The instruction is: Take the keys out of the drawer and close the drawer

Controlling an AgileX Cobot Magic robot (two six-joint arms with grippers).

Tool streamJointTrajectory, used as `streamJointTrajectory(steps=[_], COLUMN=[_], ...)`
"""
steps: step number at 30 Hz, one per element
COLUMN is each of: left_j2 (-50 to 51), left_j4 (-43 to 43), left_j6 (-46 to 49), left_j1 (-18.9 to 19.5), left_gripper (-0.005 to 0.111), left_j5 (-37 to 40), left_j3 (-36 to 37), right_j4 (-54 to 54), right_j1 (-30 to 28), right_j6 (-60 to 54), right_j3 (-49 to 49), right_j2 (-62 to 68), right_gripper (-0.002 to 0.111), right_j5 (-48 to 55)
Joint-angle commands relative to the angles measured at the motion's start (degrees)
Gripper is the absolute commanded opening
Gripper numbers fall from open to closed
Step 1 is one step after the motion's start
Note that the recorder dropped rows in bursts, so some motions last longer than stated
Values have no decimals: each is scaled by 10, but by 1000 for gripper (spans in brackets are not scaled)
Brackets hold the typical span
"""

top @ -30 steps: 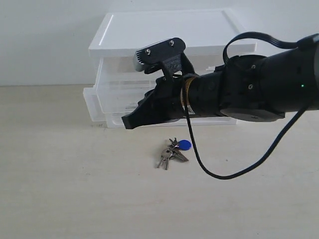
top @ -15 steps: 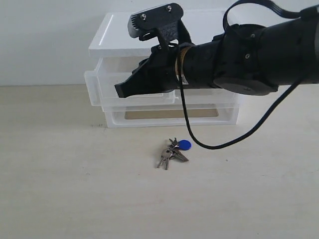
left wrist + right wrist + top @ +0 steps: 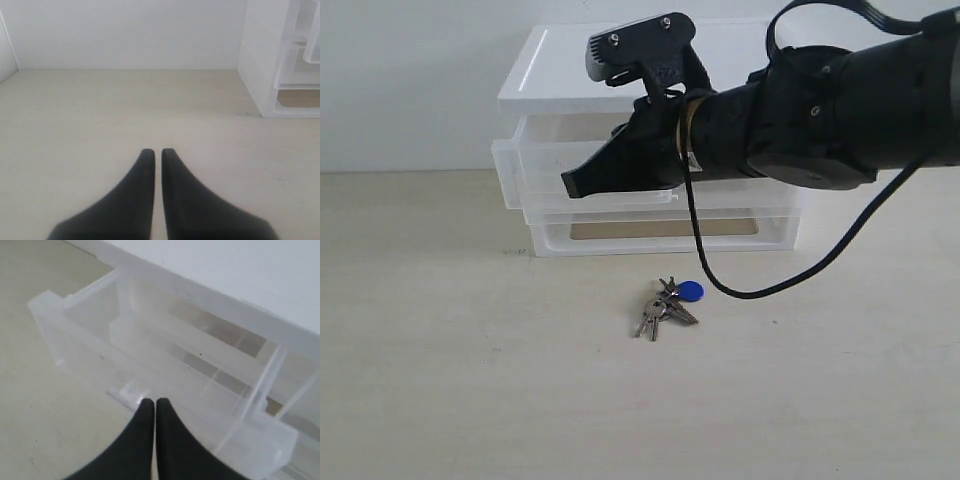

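The keys (image 3: 663,304), silver with a blue oval fob (image 3: 691,292), lie on the table in front of the cabinet, outside the drawer. The drawer (image 3: 515,172), the left half-width translucent one, stands pulled out a little. My right gripper (image 3: 572,186) is shut with nothing in it. Its tips are at the drawer's front wall. In the right wrist view the right gripper (image 3: 154,403) sits right beside the small white tab handle (image 3: 127,391) of the drawer (image 3: 85,335). My left gripper (image 3: 156,152) is shut and empty, well above bare table, away from the cabinet.
The white cabinet (image 3: 650,60) stands at the back of the table, and its side shows as the cabinet (image 3: 260,65) in the left wrist view. Its full-width bottom drawer (image 3: 660,236) sits below. A black cable (image 3: 720,285) hangs from my right arm above the keys.
My right gripper rose from near the cabinet's base to the half-width drawer's front, then shifted slightly right. The keys stayed where they were.
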Motion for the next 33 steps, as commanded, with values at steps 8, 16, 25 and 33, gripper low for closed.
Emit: streamJointTrajectory(steps=[8,16,25,33], left_j2=[-1,-1,-1,-1], left_j4=[1,1,1,1], left_j6=[-8,-8,-8,-8], left_j1=[2,2,2,2], left_gripper=[4,4,4,4], left_j5=[0,0,0,0], left_j3=[2,2,2,2], right_j4=[0,3,5,30], right_j1=[-17,-42,-72,-93], right_j6=[0,-10,5,5], right_j3=[-6,-51,-61,-65], right_j2=[60,71,84,110], right_gripper=[0,0,0,0], right_j5=[8,12,-24,-54])
